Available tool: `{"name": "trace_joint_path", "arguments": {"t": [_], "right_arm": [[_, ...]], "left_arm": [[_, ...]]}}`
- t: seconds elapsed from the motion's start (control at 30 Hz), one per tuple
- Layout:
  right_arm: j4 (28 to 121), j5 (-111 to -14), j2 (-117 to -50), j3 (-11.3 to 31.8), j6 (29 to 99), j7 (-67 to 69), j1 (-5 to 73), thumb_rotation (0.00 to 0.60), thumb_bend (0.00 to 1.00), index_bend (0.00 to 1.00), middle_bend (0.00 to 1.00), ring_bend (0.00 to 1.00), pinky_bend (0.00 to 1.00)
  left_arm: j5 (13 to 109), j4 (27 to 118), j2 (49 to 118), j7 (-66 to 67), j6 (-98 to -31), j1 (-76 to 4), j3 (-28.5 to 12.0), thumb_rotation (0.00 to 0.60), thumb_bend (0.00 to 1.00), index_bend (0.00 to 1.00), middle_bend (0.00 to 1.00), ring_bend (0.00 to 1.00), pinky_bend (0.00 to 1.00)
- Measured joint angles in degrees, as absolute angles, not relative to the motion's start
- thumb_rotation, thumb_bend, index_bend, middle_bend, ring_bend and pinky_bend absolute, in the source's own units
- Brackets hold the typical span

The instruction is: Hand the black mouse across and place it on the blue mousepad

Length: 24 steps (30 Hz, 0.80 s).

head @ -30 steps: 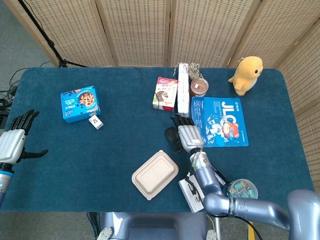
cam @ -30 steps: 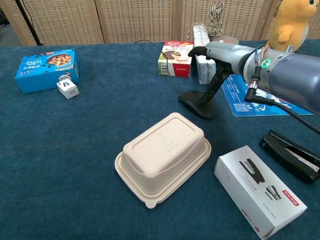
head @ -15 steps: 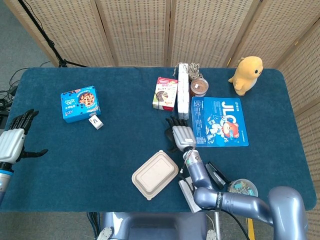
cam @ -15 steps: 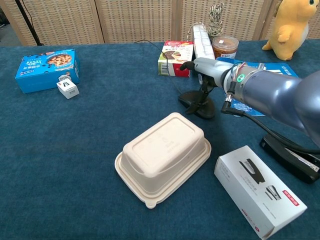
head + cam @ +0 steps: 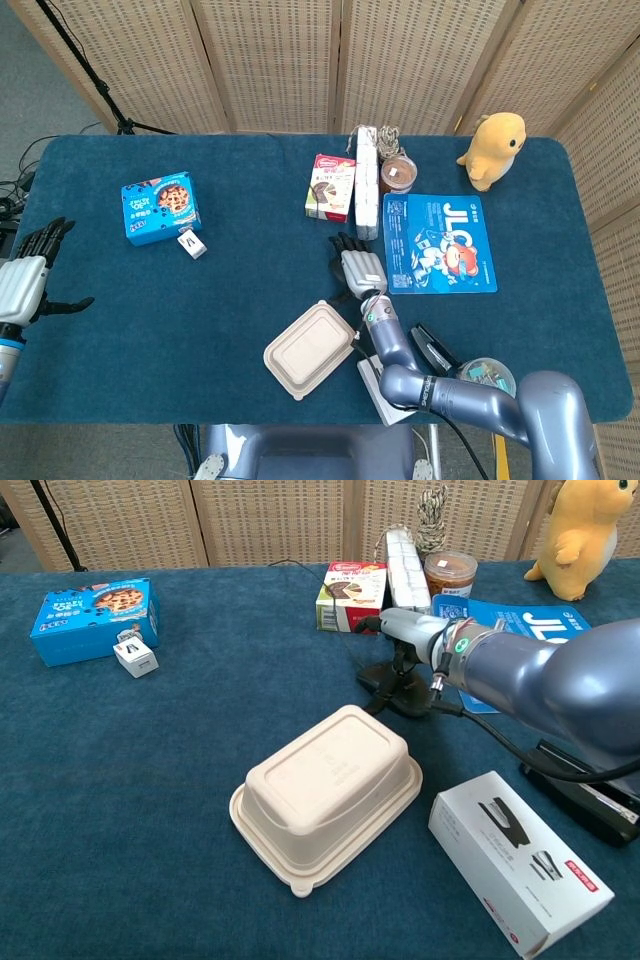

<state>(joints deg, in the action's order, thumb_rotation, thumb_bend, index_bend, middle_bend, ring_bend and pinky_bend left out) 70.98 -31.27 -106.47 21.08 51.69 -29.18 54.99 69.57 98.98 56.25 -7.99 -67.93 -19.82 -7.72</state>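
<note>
Right hand [image 5: 400, 640] fingers draped over mouse [image 5: 393, 688] just left of mousepad [image 5: 440, 243], grasp unclear, left hand [image 5: 25, 280] spread empty; risked sliding off low shell, snagging cord.

a dark blue cloth-covered table [image 5: 250, 270] holding a blue mousepad [image 5: 440, 243], black mouse [image 5: 397, 685], beige lidded container [image 5: 311, 349], snack boxes and a yellow plush toy [image 5: 491, 149].

Head view: high above the near edge, looking steeply down on the whole blue table [image 5: 250, 330]. Chest view: low and close, facing the far screen [image 5: 280, 520]. Both share the beige food container [image 5: 311, 350], the right hand [image 5: 358, 270] and the far boxes.
</note>
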Motion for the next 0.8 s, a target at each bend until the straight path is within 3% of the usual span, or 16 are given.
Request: {"name": "trace_joint_path", "arguments": {"t": [0.23,0.6,0.8], "right_arm": [[69.07,-30.98,-107.08,20.67,51.03,-28.31,55.07,0.6,0.0,0.13,0.05,0.01,0.18],[66.51,-32.11,-108.59,20.58,52.57,-26.79,54.33,0.6,0.01,0.22,0.15,0.16,0.39],[64.95,-33.47,-109.48,20.78,52.84,-25.45,53.86,0.6,0.19,0.3,0.24,0.27,0.52]], "left_arm": [[69.59,98.96,56.33,-7.65,-67.58,-19.77,-7.98,0.6,0.1,0.0,0.0,0.0,0.0],[69.53,99.12,56.47,-7.15,-66.85,-19.78,-8.18,0.6,0.1,0.0,0.0,0.0,0.0],[69.45,99.23,56.58,-6.65,-66.5,-19.85,-8.24,0.6,0.1,0.0,0.0,0.0,0.0]]}}
